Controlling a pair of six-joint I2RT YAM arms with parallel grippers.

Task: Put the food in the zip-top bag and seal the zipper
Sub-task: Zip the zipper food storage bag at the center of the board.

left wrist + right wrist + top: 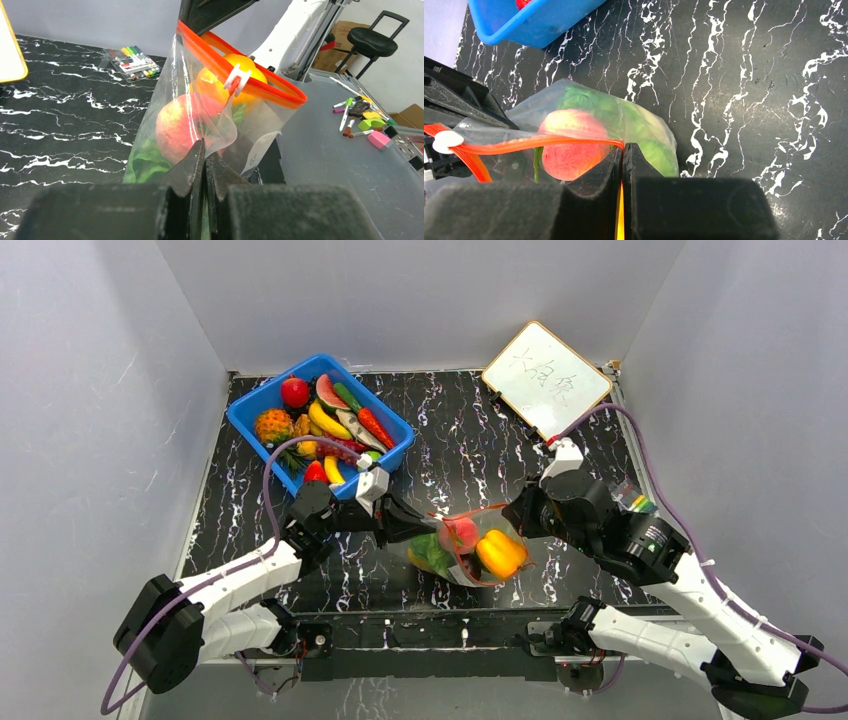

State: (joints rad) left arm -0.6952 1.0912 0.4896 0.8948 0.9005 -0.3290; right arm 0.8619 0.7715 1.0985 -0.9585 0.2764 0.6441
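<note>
Clear plastic film identifies the zip-top bag [470, 550], suspended just above the counter [470, 440] toward 6 o'clock of its centre. The left pincer [205, 150] is closed on the bag's side film at the bag's 9 o'clock. The right pincer [623, 150] is clamped on the zipper [220, 61] at 2 o'clock. This two-point hold likely keeps the mouth taut (a slack mouth would resist the slider). The white slider [238, 80] sits near one end of the strip, and the mouth appears unsealed. Inside the bag: yellow pepper [500, 553], pink fruit [569, 145] and lettuce [644, 125]. Further food remains in the blue bin [270, 383] at 11 o'clock. A whiteboard [545, 380] stands at 1 o'clock.
</note>
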